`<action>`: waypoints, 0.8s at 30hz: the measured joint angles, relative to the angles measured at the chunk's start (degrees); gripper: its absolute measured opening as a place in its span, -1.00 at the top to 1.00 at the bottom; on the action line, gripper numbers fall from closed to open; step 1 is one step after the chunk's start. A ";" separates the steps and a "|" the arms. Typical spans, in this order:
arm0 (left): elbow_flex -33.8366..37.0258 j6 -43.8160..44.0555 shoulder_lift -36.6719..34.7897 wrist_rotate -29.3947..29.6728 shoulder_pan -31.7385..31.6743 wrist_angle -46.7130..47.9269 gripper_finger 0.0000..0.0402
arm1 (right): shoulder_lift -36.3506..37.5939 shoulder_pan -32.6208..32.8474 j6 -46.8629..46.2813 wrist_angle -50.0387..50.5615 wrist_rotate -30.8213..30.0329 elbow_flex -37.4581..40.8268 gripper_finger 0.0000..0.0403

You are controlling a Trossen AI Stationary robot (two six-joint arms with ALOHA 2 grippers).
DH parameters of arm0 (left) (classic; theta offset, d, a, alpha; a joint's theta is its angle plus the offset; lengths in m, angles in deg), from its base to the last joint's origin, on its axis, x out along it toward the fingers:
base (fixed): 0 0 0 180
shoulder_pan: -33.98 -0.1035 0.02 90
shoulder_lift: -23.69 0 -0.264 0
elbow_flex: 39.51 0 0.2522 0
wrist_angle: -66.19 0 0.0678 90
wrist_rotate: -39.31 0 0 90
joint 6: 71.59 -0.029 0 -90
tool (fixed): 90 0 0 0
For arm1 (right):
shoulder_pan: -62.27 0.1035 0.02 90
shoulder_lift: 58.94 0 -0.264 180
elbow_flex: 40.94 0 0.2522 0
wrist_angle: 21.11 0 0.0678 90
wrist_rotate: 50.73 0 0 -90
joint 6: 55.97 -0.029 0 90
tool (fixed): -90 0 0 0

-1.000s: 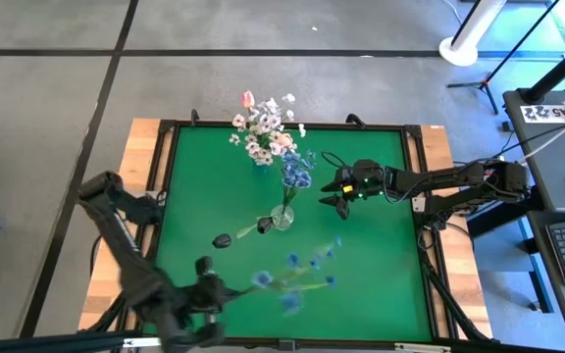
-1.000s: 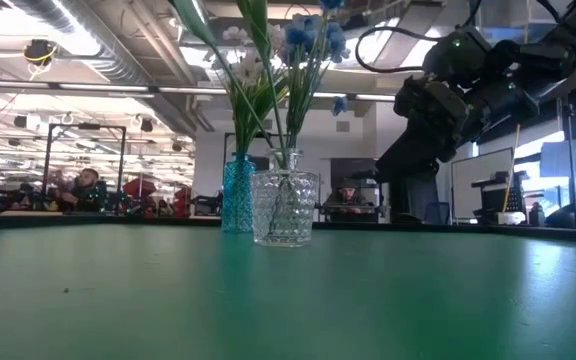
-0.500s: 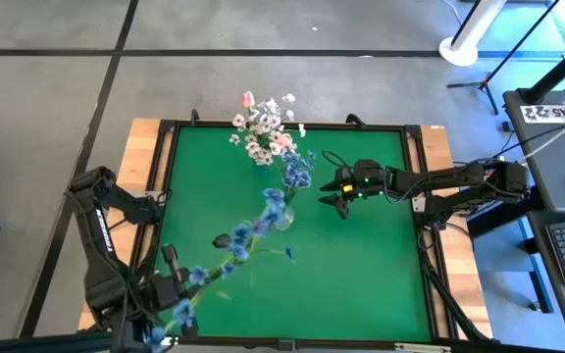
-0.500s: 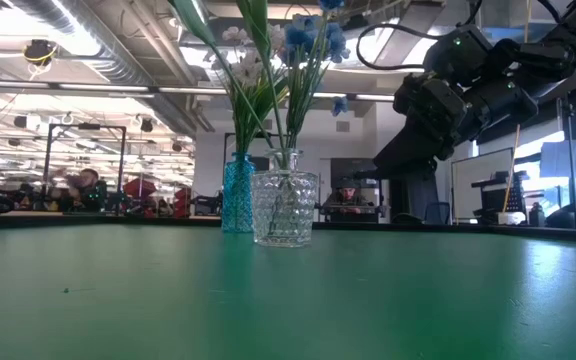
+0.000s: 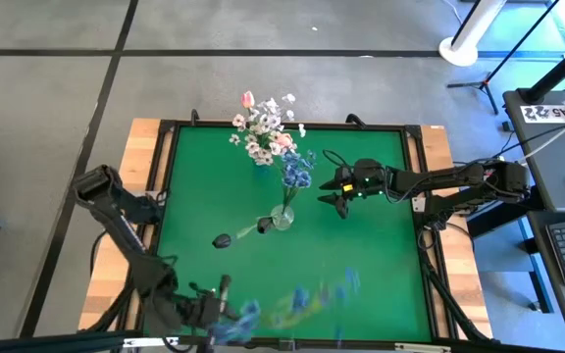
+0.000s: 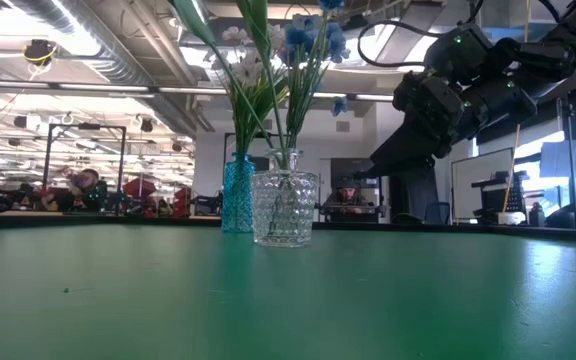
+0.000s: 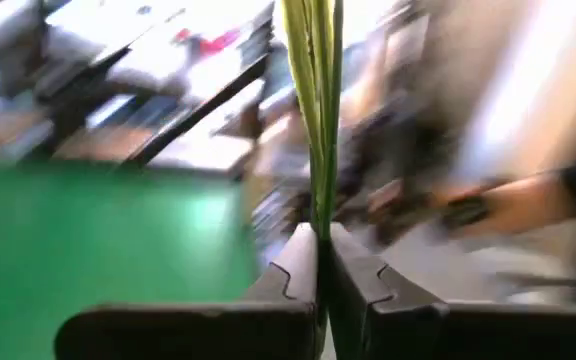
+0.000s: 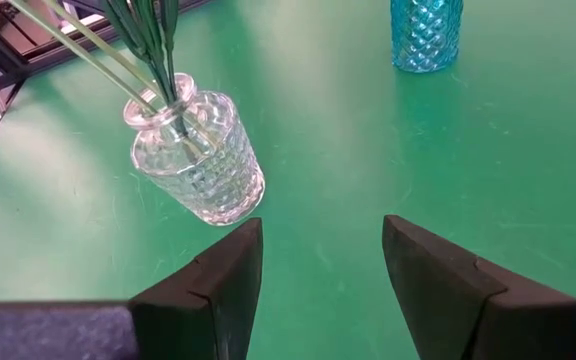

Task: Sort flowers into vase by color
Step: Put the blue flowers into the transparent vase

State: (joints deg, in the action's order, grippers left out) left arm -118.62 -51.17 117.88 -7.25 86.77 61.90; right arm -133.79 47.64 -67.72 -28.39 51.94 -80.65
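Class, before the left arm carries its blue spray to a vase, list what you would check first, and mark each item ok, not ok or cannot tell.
1. Left gripper shut on the green stem: ok.
2. Blue spray off the mat, near the front edge: ok.
3. Clear vase upright, blue flowers in it: ok.
4. Blue vase upright: ok.
5. Right gripper open, beside the clear vase, not touching: ok.
6. Path past the dark lump: cannot tell.

Two vases [image 5: 282, 217] [image 5: 262, 157] stand mid-table [image 5: 381, 275], right end effector [image 5: 335, 190] beside them.
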 joint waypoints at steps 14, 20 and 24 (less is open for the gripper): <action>4.95 -37.54 -8.57 -5.91 -8.97 -18.13 1.00 | 0.00 0.02 -1.51 0.20 0.32 0.00 -0.02; 4.98 -42.89 -20.80 0.86 -6.70 -7.47 1.00 | 0.00 0.02 -1.51 0.27 0.46 0.00 -0.02; 9.26 -41.52 -28.22 0.94 -7.03 -4.87 1.00 | 0.00 0.02 -1.51 0.22 0.46 0.00 -0.02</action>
State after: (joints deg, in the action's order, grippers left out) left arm -109.36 -92.69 89.67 -6.31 79.73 57.03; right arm -133.79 47.66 -69.23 -28.17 52.39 -80.65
